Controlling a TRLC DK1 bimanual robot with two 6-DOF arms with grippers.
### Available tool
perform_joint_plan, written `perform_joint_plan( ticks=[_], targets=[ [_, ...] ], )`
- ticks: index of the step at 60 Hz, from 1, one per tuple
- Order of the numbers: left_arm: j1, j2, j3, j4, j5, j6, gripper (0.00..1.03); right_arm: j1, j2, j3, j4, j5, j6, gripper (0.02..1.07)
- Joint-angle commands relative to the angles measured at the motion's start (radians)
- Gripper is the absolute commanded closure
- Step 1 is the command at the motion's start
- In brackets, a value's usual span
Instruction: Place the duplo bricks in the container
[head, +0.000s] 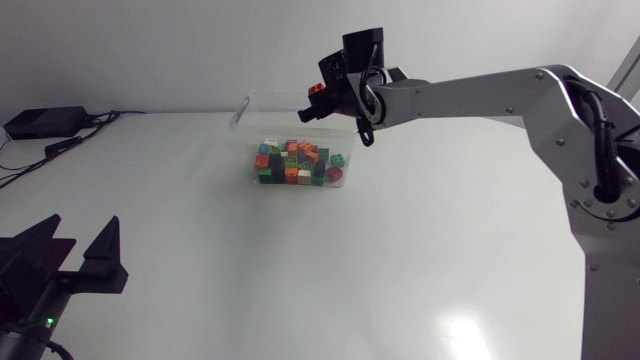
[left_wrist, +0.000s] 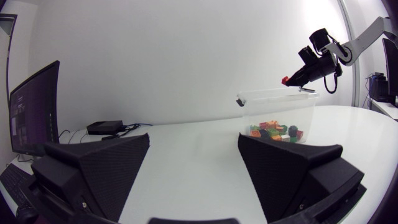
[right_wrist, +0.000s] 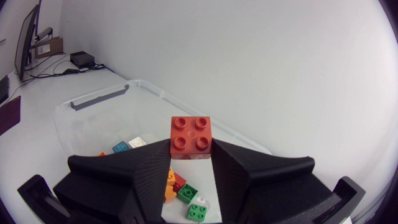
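Clamping red brick (right_wrist: 190, 134), right gripper (right_wrist: 190, 151)

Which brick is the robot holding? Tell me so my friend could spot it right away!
Find the clear container on the white table, with mixed-colour bricks inside. Above it hangs the right gripper, pinching a red brick with four studs. It is the only brick up in the air instead of lying in the container.

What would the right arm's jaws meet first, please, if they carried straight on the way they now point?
Probably the clear container: holding the red brick, they slant down over its open top, towards the loose bricks inside. Depth is unclear.
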Motion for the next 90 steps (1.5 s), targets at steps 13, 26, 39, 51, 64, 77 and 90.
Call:
perform_joint_plan(
  ticks=[13, 26, 39, 51, 64, 77, 90],
  targets=[
    [-0.003, -0.009, -0.017, -0.004, -0.003, -0.075, 0.04, 0.006, 0.029, 0.004, 0.082, 0.105, -0.037, 0.06],
    [-0.049, -0.009, -0.019, 0.000, -0.001, -0.082, 0.04, -0.022, -0.244, -0.257, 0.174, 0.135, -0.064, 0.06],
    [-0.043, -0.009, -0.017, -0.003, -0.001, -0.082, 0.04, -0.115, -0.530, -0.489, 0.197, 0.163, -0.067, 0.06],
    [-0.042, -0.009, -0.017, -0.004, -0.001, -0.069, 0.04, -0.218, -0.772, -0.686, 0.195, 0.172, -0.092, 0.06],
    [-0.060, -0.009, -0.017, -0.007, 0.018, -0.066, 0.04, -0.328, -1.023, -0.881, 0.194, 0.149, -0.121, 0.06],
    [-0.060, -0.009, -0.016, -0.015, 0.040, -0.060, 0.04, -0.368, -1.200, -1.071, 0.197, 0.145, -0.119, 0.06],
    [-0.039, -0.009, -0.016, -0.018, 0.040, -0.055, 0.04, -0.368, -1.332, -1.220, 0.192, 0.155, -0.106, 0.06]
  ],
)
